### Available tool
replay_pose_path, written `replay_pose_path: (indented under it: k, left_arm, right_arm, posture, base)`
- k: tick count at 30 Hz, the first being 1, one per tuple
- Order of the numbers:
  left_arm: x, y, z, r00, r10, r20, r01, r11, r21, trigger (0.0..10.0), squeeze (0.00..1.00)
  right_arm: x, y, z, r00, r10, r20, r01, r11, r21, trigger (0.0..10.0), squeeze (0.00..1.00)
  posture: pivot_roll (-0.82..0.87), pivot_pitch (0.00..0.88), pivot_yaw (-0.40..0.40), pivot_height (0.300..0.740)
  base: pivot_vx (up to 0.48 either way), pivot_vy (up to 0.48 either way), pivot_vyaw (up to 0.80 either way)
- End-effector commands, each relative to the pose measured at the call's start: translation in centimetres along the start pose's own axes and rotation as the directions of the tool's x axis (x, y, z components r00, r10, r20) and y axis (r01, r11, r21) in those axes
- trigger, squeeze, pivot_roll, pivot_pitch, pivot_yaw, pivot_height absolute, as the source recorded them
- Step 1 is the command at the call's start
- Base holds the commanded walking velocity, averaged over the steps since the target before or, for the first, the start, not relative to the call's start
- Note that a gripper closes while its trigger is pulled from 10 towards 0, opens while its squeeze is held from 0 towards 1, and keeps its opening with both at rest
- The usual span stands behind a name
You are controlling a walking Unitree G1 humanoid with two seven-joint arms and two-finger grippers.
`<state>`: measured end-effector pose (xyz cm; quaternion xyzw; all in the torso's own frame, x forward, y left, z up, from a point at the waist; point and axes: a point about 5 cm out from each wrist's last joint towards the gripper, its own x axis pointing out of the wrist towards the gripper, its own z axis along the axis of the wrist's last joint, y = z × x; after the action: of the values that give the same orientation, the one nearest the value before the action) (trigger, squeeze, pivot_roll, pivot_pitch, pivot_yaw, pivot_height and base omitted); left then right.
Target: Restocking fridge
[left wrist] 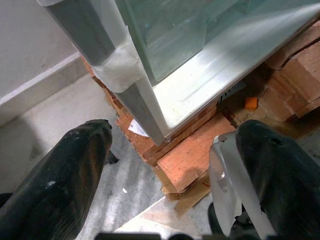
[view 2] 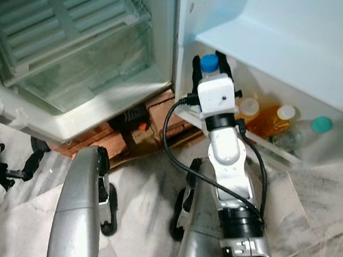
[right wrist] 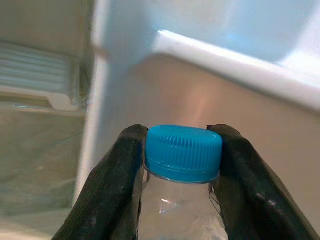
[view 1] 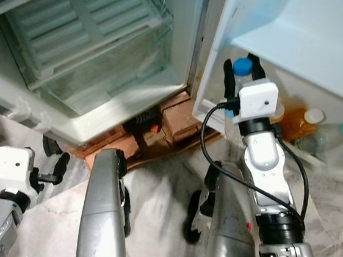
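Now the right gripper [view 2: 209, 64] is carrying a clear bottle [right wrist: 180, 210] toward the fridge door shelf [view 2: 279, 153], its fingers clamped on the blue cap [right wrist: 183, 152]. Next, I'd guess, it is lowering the bottle beside the orange bottles [view 2: 269, 120]. The left gripper [left wrist: 170, 165] is hanging open near the floor

Your two head eyes look steeply down at the open fridge [view 1: 106, 48] and door shelf [view 2: 292, 150], sharing nearly everything. Your left wrist camera faces the fridge's base up close; your right one sits tight against the bottle cap [right wrist: 183, 152].
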<state>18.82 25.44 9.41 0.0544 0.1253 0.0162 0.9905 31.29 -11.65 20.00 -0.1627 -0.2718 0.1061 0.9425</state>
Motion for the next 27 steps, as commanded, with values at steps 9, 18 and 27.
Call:
replay_pose_path:
  k: [9, 18, 27]
  left_arm:
    - [0.1, 0.1, -1.1, 0.999, 0.004, -0.040, -0.003, 1.000, 0.014, 10.0, 0.00]
    - [0.6, 0.2, -1.1, 1.000, 0.001, -0.028, 0.000, 1.000, 0.022, 10.0, 0.00]
    - [0.9, 0.2, -1.1, 1.000, -0.011, -0.027, 0.012, 1.000, 0.027, 10.0, 0.00]
  right_arm:
    - [-1.6, 3.1, 1.2, 0.990, 0.133, 0.041, -0.136, 0.988, 0.072, 10.0, 0.00]
    - [-2.5, 2.4, 4.2, 0.995, 0.021, 0.095, -0.025, 0.999, 0.036, 10.0, 0.00]
    - [-1.4, -0.2, 3.7, 0.989, -0.103, 0.103, 0.116, 0.986, -0.122, 10.0, 0.00]
  posture:
    - [0.22, 0.342, 0.059, 0.540]
    - [0.21, 0.338, 0.071, 0.540]
    - [0.21, 0.337, 0.088, 0.540]
  base:
    - [0.000, 0.000, 0.00]
    - [0.000, 0.000, 0.00]
    - [0.000, 0.000, 0.00]
